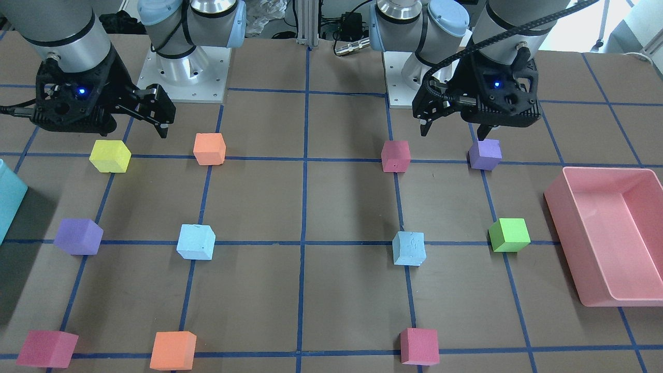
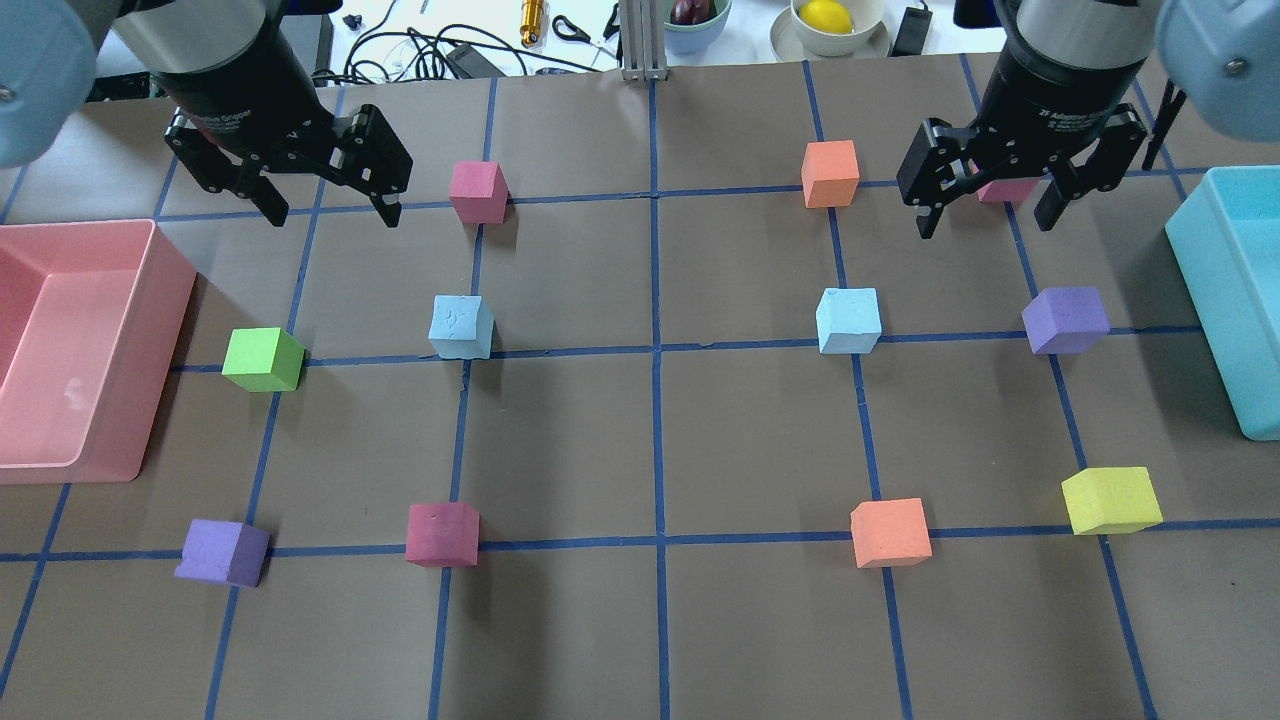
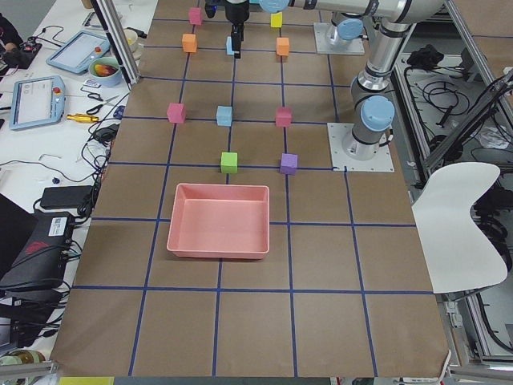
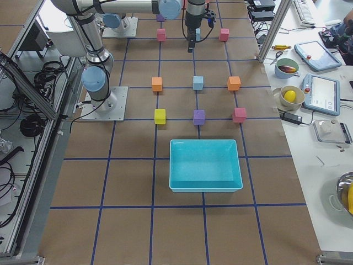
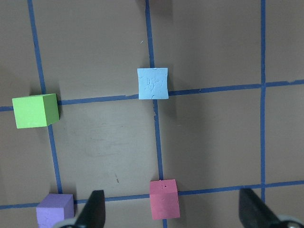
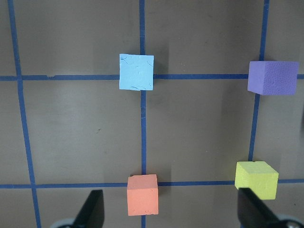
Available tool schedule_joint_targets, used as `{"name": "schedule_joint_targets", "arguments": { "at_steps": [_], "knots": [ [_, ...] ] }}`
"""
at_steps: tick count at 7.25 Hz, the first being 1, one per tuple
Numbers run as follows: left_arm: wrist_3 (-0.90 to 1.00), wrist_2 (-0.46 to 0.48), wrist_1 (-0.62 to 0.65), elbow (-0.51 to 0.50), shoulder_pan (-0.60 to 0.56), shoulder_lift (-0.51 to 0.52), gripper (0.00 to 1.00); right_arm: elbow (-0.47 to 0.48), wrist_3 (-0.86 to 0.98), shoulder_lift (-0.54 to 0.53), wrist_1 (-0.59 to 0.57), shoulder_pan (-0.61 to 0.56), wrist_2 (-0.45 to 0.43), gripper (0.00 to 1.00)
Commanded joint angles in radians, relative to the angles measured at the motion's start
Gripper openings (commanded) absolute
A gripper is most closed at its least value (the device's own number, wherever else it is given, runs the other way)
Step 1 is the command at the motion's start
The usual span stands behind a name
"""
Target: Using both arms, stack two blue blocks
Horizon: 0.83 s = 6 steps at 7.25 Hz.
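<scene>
On our left, the left gripper hangs high over the table, its fingers spread wide with nothing between them. The left blue block sits below and ahead of it, nearly in line with the gap between the fingers. A crimson cube lies well behind the spot beneath that gap. We judge a plain drop would land between that cube and the block, so the arm must reach forward first. This block also looks slightly turned against the tape lines. Fingers closing on its corners could spin it or dent the foam.

Further right, the right blue block rests well apart from the first. It lies below and ahead of the right gripper, off toward one finger rather than centred. That gripper too is wide and empty. An orange cube lies behind the spot under it, and a purple cube sits level with the block on the other finger's side. A careless approach could nudge either. Stacking brings both arms close together, so we fear the grippers colliding, or a skewed release toppling the top block.
</scene>
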<state>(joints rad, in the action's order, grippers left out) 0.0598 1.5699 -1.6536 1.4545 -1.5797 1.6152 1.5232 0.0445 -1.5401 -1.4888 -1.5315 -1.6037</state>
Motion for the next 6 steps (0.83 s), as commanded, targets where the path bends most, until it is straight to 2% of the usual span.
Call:
{"name": "schedule_joint_targets", "arguments": {
  "at_steps": [1, 5, 6],
  "knots": [
    [0.0, 0.001, 0.0, 0.0, 0.0, 0.0, 1.0, -0.001, 0.0, 0.0, -0.001, 0.001, -0.001, 1.0],
    [0.0, 0.001, 0.0, 0.001, 0.0, 0.0, 1.0, 0.002, 0.017, 0.006, 0.002, 0.002, -0.004, 1.0],
    [0.0, 0.001, 0.002, 0.001, 0.0, 0.0, 1.0, 0.021, 0.015, 0.009, 0.01, 0.001, -0.037, 1.0]
  ]
}}
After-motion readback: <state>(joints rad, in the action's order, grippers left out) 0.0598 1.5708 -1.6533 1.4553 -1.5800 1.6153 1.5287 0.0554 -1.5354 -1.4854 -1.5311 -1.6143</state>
